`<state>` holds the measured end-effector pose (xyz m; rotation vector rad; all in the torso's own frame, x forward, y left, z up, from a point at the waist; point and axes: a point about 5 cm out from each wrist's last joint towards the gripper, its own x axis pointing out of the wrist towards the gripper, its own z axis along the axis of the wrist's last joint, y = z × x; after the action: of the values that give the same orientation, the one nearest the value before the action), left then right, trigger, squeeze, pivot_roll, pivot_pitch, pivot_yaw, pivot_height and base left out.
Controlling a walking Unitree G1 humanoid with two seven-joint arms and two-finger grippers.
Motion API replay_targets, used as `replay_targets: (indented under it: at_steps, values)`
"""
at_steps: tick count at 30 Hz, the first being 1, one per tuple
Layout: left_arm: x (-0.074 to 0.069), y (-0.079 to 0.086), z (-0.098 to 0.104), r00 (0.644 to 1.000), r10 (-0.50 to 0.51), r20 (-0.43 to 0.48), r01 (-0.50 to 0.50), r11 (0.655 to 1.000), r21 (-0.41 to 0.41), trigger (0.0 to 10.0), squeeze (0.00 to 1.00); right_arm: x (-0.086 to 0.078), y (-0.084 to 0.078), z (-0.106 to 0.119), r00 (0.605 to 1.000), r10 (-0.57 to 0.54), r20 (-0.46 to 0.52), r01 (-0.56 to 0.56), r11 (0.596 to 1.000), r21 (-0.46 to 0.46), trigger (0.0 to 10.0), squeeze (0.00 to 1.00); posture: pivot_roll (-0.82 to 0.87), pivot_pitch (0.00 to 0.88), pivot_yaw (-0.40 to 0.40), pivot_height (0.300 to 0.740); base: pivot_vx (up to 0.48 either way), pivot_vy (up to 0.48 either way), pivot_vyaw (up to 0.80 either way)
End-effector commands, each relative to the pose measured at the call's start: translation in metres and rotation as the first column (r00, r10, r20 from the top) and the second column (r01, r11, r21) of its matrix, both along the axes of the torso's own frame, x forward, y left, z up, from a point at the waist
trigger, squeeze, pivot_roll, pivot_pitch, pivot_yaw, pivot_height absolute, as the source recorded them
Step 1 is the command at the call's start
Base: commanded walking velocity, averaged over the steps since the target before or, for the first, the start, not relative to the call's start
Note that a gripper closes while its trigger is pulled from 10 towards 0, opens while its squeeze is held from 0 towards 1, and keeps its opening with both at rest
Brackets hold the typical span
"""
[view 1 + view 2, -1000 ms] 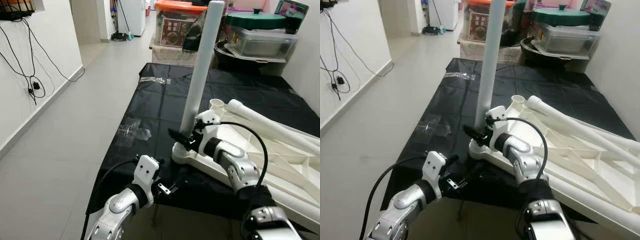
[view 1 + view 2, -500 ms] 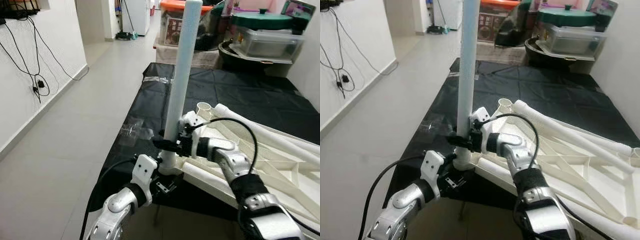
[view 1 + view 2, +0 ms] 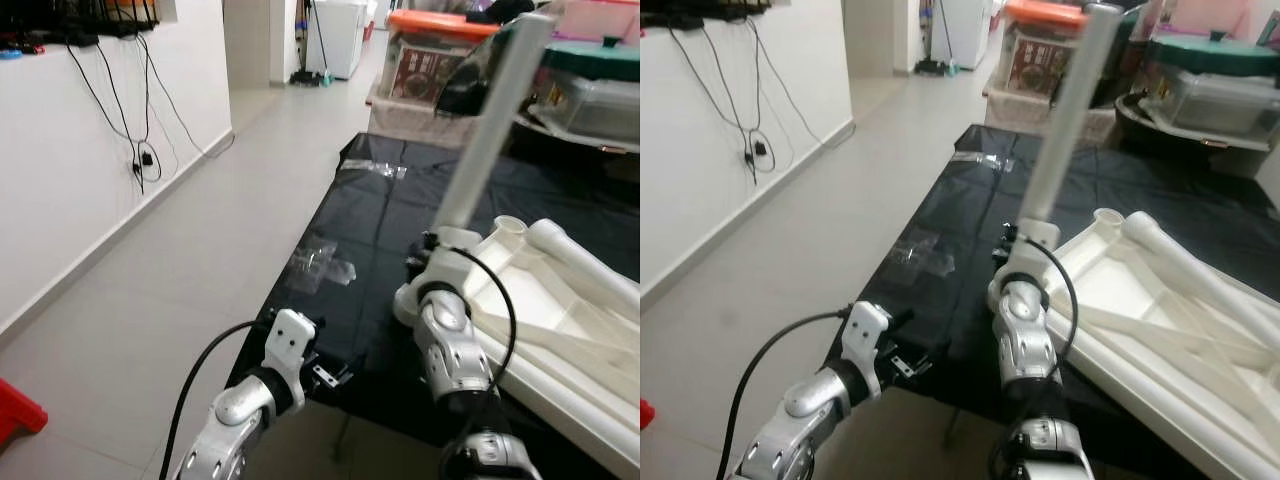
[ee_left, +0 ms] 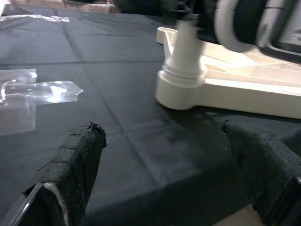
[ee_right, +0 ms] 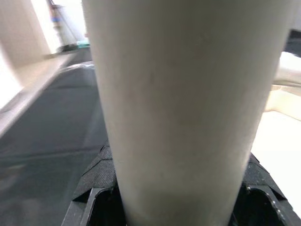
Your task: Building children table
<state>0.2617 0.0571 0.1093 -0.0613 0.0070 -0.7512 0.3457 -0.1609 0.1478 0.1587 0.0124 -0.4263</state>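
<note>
At frame centre, the right tool point(image 3: 428, 243) clamps the tall white plastic table leg point(image 3: 488, 130), best kept plumb in the upturned white tabletop's point(image 3: 560, 310) corner socket; the open left tool point(image 4: 164, 188) holds nothing.

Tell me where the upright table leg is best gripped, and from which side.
Grip the table leg low, just above its corner socket, coming from the robot's side, where the right gripper already clamps it. The round shaft suits two fingers, and a low hold steadies its tilt.
</note>
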Motion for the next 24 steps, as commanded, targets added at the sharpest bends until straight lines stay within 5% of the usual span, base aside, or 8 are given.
replay_targets:
  at_steps: [1, 2, 3, 4, 8, 9, 13, 24]
  values:
    - [-0.001, -0.001, -0.005, 1.0, -0.012, -0.02, 0.012, 1.0, 0.008, 10.0, 0.0, -0.003, -0.006, -0.005, 0.998, -0.053, -0.016, 0.053, 0.997, 0.056, 0.0, 0.0, 0.1, 0.0, -0.093, 0.74, 0.0, 0.0, 0.0]
    - [-0.001, -0.001, -0.005, 1.0, -0.012, -0.02, 0.012, 1.0, 0.008, 10.0, 0.0, -0.002, -0.003, -0.005, 0.999, -0.039, -0.013, 0.039, 0.997, 0.061, 0.0, 0.0, 0.1, 0.0, -0.093, 0.74, 0.0, 0.0, 0.0]
    - [-0.001, -0.002, -0.005, 1.0, -0.012, -0.019, 0.012, 1.0, 0.009, 10.0, 0.0, 0.003, 0.007, -0.003, 1.0, 0.02, 0.017, -0.022, 0.996, 0.084, 9.2, 0.0, 0.11, 0.0, -0.095, 0.74, 0.0, 0.0, 0.0]
    - [-0.002, -0.002, -0.006, 1.0, -0.012, -0.019, 0.012, 1.0, 0.01, 10.0, 0.0, 0.005, 0.014, 0.001, 0.997, 0.062, 0.055, -0.066, 0.994, 0.092, 10.0, 1.0, 0.11, 0.0, -0.097, 0.74, 0.0, 0.0, 0.0]
    - [-0.002, -0.002, -0.006, 1.0, -0.012, -0.019, 0.012, 1.0, 0.01, 10.0, 0.0, 0.01, 0.031, 0.008, 0.978, 0.172, 0.117, -0.183, 0.979, 0.091, 10.0, 1.0, 0.1, 0.0, -0.096, 0.74, 0.0, 0.0, 0.0]
    - [-0.002, -0.002, -0.006, 1.0, -0.013, -0.019, 0.013, 1.0, 0.01, 10.0, 0.0, 0.012, 0.038, 0.01, 0.951, 0.271, 0.151, -0.286, 0.954, 0.087, 10.0, 0.0, 0.1, 0.0, -0.096, 0.74, 0.0, 0.0, 0.0]
    - [-0.002, -0.002, -0.007, 1.0, -0.014, -0.02, 0.014, 1.0, 0.008, 10.0, 0.0, 0.012, 0.049, 0.01, 0.86, 0.483, 0.164, -0.501, 0.859, 0.099, 10.0, 0.0, 0.1, 0.0, -0.093, 0.74, 0.0, 0.0, 0.0]
    - [-0.002, -0.005, -0.007, 1.0, -0.021, -0.018, 0.022, 1.0, 0.009, 10.0, 0.0, 0.004, 0.043, -0.006, 0.228, 0.967, -0.112, -0.973, 0.231, 0.017, 10.0, 0.0, 0.11, 0.0, -0.107, 0.74, 0.0, 0.0, 0.0]
